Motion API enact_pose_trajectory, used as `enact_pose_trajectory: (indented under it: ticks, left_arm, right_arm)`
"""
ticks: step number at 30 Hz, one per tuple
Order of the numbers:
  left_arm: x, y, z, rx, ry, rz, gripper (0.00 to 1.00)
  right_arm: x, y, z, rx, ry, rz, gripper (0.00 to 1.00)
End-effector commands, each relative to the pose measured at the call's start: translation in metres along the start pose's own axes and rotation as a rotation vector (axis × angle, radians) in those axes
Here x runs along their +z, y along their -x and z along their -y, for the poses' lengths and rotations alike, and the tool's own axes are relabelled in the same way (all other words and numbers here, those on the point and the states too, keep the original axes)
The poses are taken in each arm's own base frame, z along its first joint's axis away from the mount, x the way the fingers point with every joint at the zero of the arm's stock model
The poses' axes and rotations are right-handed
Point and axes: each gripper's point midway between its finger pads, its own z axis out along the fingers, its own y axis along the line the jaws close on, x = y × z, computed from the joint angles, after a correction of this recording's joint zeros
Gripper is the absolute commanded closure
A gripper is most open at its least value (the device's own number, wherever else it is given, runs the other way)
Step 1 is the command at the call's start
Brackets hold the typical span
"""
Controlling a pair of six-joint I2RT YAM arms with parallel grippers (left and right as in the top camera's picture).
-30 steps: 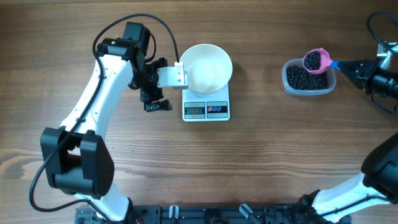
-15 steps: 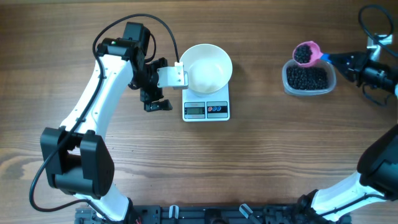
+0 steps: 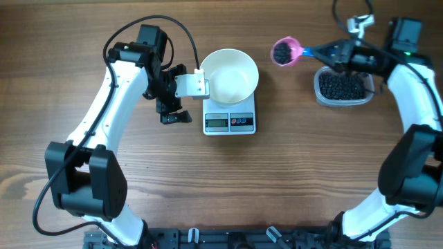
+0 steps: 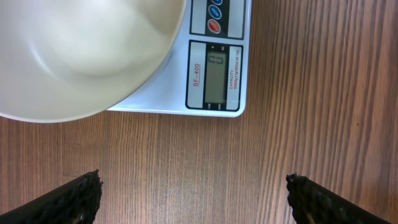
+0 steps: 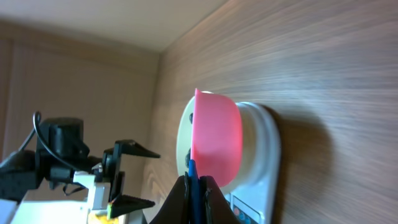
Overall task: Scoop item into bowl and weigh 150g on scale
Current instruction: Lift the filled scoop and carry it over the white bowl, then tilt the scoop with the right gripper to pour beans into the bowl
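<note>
Overhead, the right pincer (image 3: 329,50) is clamped on the blue handle of a pink scoop (image 3: 293,50) heaped with black beads (image 3: 281,52), held above the tabletop (image 3: 311,173) between the clear tub (image 3: 319,95) and the white bowl (image 3: 232,75) on the scale (image 3: 230,122), while the left pincer (image 3: 185,101) gapes apart beside that bowl.

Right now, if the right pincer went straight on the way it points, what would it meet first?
Probably the bowl: the right pincer, shut on the scoop, points left at its rim. Height is unclear, so the scoop may pass above.
</note>
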Motion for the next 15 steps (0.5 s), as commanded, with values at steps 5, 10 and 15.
enact_pose_trajectory:
  ticks: [5, 10, 15]
  left_arm:
    - [0.002, 0.001, 0.002, 0.01, -0.014, 0.023, 0.0]
    - [0.002, 0.001, 0.002, 0.01, -0.014, 0.023, 0.0]
    - [0.002, 0.001, 0.002, 0.01, -0.014, 0.023, 0.0]
  right_arm:
    - [0.045, -0.019, -0.033, -0.084, 0.088, -0.093, 0.96]
    - [0.065, -0.027, -0.04, -0.134, 0.069, -0.114, 0.96]
    - [0.084, -0.037, -0.048, -0.228, 0.064, -0.14, 0.96]
